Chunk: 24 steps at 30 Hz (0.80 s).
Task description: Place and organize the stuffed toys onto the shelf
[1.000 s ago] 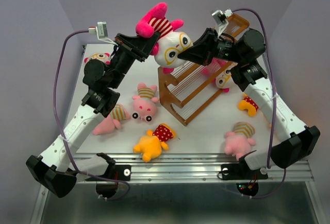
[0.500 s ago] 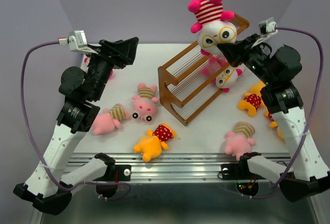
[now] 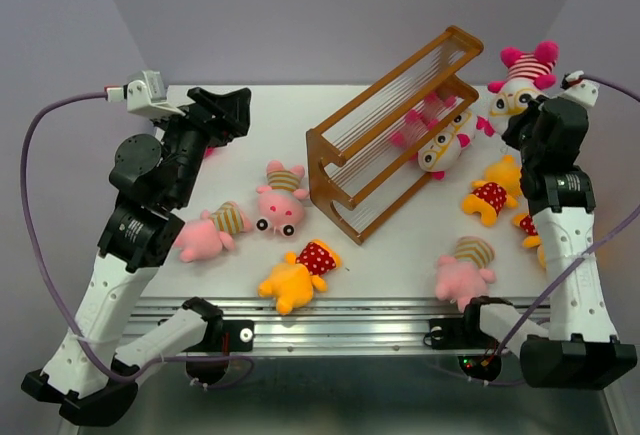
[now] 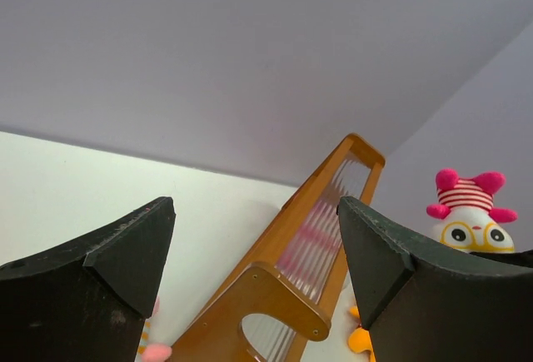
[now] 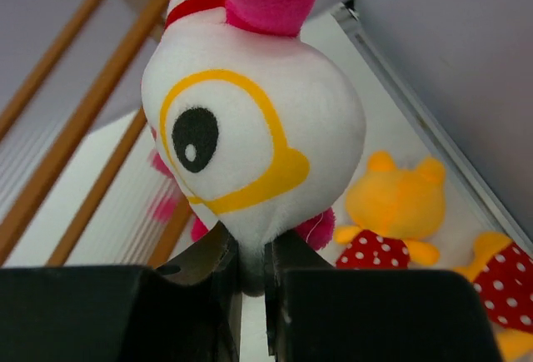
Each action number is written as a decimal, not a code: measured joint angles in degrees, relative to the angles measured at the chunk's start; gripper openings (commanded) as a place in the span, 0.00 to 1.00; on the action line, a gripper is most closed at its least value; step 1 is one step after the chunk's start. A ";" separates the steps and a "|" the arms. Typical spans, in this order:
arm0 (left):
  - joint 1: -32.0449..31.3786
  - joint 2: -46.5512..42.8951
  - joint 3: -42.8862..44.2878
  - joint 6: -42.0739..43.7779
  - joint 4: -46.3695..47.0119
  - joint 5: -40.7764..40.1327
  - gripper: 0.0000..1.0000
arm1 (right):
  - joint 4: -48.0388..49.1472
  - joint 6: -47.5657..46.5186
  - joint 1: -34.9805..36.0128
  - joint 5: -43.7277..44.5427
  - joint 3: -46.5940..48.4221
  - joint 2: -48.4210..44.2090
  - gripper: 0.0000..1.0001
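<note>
White tabletop [image 3: 400, 255] carries the orange-brown wooden two-tier shelf [image 3: 392, 140] at frame centre. At upper right, the right gripper [image 5: 250, 272] pinches a white-faced plush toy with orange glasses [image 3: 518, 83], held just beside the shelf's far end. At upper left, the left gripper [image 4: 256, 212] is spread wide and empty. A pink plush toy in a striped shirt [image 3: 280, 203] lies left of the shelf.

Glossy wooden shelf [image 3: 316, 165], fuzzy plush toy [image 5: 250, 129]
</note>
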 measured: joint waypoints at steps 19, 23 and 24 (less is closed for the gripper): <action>0.26 -5.38 -3.80 0.26 -3.39 -3.10 0.90 | -29.05 -6.12 -20.68 -34.60 9.79 14.53 0.00; 0.26 -5.40 -3.85 0.28 -3.45 -3.39 0.91 | -32.28 -12.26 -20.68 -39.41 9.88 13.14 0.01; 0.26 -5.40 -3.85 0.28 -3.45 -3.39 0.91 | -33.11 -14.40 -20.70 -40.96 9.88 12.48 0.00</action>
